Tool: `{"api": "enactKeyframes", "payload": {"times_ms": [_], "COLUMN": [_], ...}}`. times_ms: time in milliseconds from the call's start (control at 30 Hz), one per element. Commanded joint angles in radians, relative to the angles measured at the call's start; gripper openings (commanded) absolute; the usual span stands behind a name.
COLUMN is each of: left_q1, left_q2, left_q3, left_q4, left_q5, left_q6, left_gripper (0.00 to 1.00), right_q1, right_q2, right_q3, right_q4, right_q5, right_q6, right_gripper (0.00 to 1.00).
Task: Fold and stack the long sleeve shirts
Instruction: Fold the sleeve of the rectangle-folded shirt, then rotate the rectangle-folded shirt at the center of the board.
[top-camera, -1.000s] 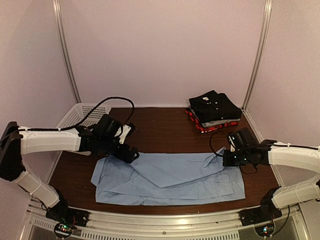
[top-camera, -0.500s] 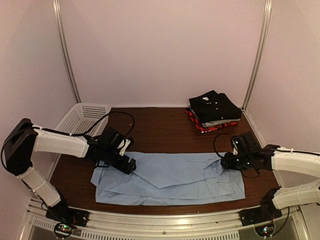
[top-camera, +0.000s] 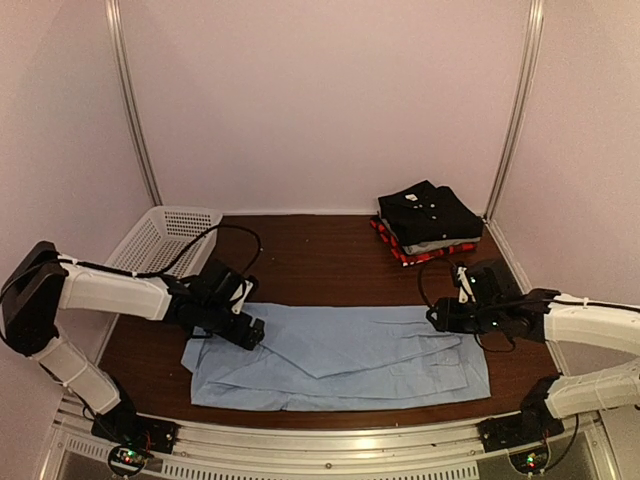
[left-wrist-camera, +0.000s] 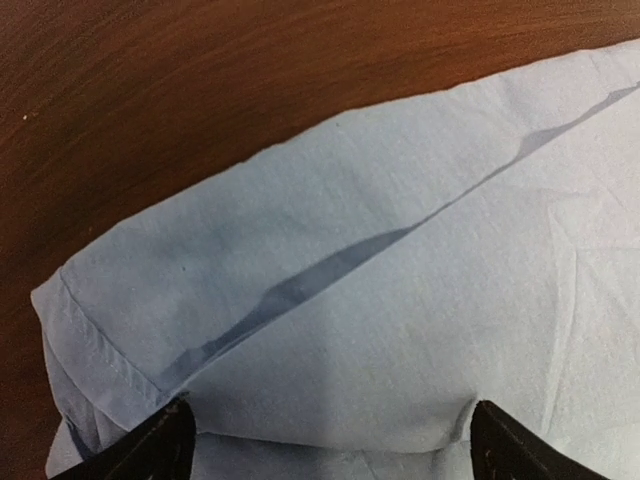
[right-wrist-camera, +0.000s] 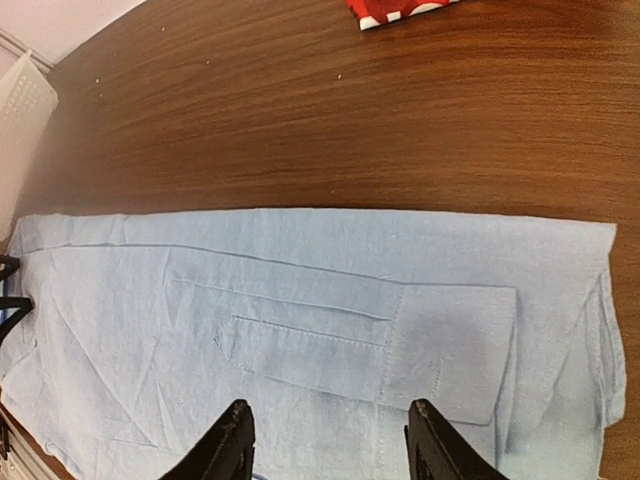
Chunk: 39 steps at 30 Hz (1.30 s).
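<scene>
**A:** Four long sleeve shirts in all. One, the light blue shirt (top-camera: 340, 355), lies spread flat directly beneath both hands. The other three sit folded in one stack beyond the right gripper (top-camera: 440, 317), well apart from it: black shirt (top-camera: 430, 212) over grey shirt (top-camera: 440, 245) over red-plaid shirt (top-camera: 400, 250).

**B:** And the hands themselves?

**A:** Two. The left gripper (top-camera: 245, 332) has its fingers spread wide with nothing between them, low over a hemmed corner of the blue cloth. The right gripper has its fingers apart with nothing pinched, and the cloth lies flat just below its tips.

**B:** How should the blue shirt handle?

**A:** By its look it is thin, woven, light and limp. Soft creases run under the left fingers, and a flat stitched panel shows ahead of the right ones. It probably has no stiffness of its own, so it would sag from any hold and slide readily on the polished table (top-camera: 330, 260).

**B:** Where is the best hold?

**A:** Most likely at the hemmed edge or corner nearest each hand, where the doubled cloth gives the pads some bite. Each pinch should gather every layer, since taking the top layer alone could peel a fold open.

**B:** Anything else in view?

**A:** One white mesh basket (top-camera: 160, 235), beyond the left gripper and apart from it.
</scene>
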Motion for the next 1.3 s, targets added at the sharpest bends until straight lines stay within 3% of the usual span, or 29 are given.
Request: {"api": "enactKeyframes", "payload": {"times_ms": [0,167,333,533,667,933,1100,1267], "left_q1": [0.007,0.006,0.007,0.006,0.006,0.021,0.106,0.163], "left_q2": [-0.069,-0.172,-0.217,-0.236,-0.195,0.057,0.248,0.437], "left_q3": [0.030,0.009,-0.054,-0.222,-0.235,-0.042,0.134,0.419], "left_q4": [0.049,0.022,-0.038,0.045,0.061,0.042,0.036,0.026], "left_q5": [-0.014,-0.017,0.126,0.310,0.304,0.179,0.130,0.086], "left_q6": [-0.016,-0.061,-0.157,-0.288,-0.302,-0.211,-0.118,0.011], "left_gripper": [0.98,0.98,0.98,0.93,0.90,0.85,0.84,0.85], "right_q1": [0.012,0.029,0.045,0.045,0.044,0.045,0.046,0.053], "right_q2": [0.131,0.262,0.327,0.356,0.362,0.328,0.283,0.250], "right_q3": [0.050,0.058,0.035,0.015,0.004,-0.066,-0.096,-0.115], "right_q4": [0.109,0.153,0.182,0.165,0.119,0.128,0.115,0.150], "right_q5": [-0.063,-0.115,-0.149,-0.117,-0.085,-0.110,-0.087,-0.104], "right_q6": [-0.060,-0.099,-0.121,-0.112,-0.085,-0.024,-0.004,0.047], "right_gripper": [0.53,0.52,0.52,0.53,0.53,0.53,0.53,0.54]}}
